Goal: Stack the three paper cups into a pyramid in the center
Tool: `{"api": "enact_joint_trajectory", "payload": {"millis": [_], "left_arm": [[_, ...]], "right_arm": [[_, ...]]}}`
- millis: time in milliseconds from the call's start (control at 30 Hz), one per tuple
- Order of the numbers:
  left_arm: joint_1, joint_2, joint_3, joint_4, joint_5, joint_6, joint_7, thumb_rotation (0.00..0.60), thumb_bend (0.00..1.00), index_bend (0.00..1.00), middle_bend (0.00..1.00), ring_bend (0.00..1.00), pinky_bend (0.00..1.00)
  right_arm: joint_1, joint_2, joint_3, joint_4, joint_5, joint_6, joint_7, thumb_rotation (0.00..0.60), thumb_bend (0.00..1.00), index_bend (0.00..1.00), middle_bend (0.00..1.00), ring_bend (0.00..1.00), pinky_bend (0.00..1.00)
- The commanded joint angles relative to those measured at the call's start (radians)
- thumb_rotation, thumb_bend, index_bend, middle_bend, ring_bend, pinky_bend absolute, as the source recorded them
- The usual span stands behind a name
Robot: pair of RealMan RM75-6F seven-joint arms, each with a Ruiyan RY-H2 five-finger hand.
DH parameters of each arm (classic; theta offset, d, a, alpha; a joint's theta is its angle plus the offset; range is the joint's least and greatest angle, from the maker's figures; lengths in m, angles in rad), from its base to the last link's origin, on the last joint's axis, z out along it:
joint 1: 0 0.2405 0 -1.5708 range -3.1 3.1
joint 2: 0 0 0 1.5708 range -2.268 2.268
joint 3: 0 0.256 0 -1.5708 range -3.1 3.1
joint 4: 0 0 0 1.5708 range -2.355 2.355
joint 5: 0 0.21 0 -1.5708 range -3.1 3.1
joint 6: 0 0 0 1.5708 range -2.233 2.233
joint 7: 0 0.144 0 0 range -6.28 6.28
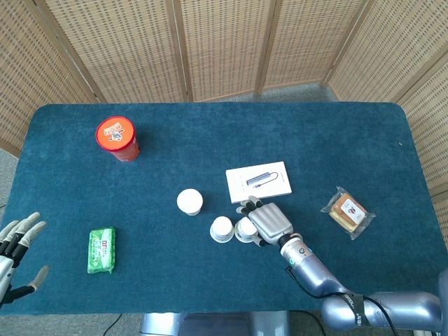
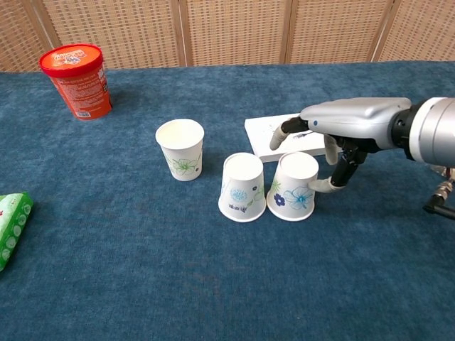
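Observation:
Three white flower-print paper cups stand mid-table. One is upright (image 2: 180,149) (image 1: 190,201). Two are upside down and side by side, touching: the middle one (image 2: 242,187) (image 1: 222,228) and the right one (image 2: 294,186) (image 1: 246,229). My right hand (image 2: 340,128) (image 1: 268,220) hovers over and just right of the right inverted cup. Its fingers (image 2: 279,135) are stretched out above the cup's top, and its thumb sits against the cup's lower right side. My left hand (image 1: 17,245) is at the table's front left corner, fingers spread, holding nothing.
A red snack tub (image 1: 117,138) (image 2: 76,80) stands at the far left. A green packet (image 1: 101,250) lies front left. A white booklet (image 1: 258,181) (image 2: 264,133) lies just behind the inverted cups. A wrapped snack (image 1: 347,212) lies to the right.

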Motion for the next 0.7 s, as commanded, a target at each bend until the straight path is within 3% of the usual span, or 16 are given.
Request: {"api": "enact_joint_trajectory", "payload": {"millis": [33,233,533,700], "left_arm": [[-0.003,0.001,-0.001,-0.002,0.001,-0.004,0.003,0.6,0.45,0.0,0.0,0.0,0.0],[-0.02,0.03,0.014,-0.023,0.025,-0.045,0.039,0.6,0.45,0.0,0.0,0.0,0.0],[-0.027,0.036,0.015,-0.05,0.038,-0.057,0.078,0.6,0.45,0.0,0.0,0.0,0.0],[-0.038,0.025,0.011,-0.067,0.041,-0.084,0.124,0.6,0.45,0.0,0.0,0.0,0.0]], "right_arm": [[0.0,0.006,-0.005,-0.004,0.0,0.003,-0.005,0.6,0.38,0.17,0.14,0.05,0.4],[0.006,0.028,-0.013,-0.023,0.02,0.019,-0.029,0.6,0.39,0.12,0.08,0.0,0.25],[-0.01,0.056,-0.017,-0.044,0.014,0.064,-0.032,0.6,0.54,0.12,0.08,0.0,0.24],[-0.042,0.085,-0.021,-0.054,-0.02,0.103,-0.003,0.6,0.57,0.13,0.09,0.0,0.24]]}}
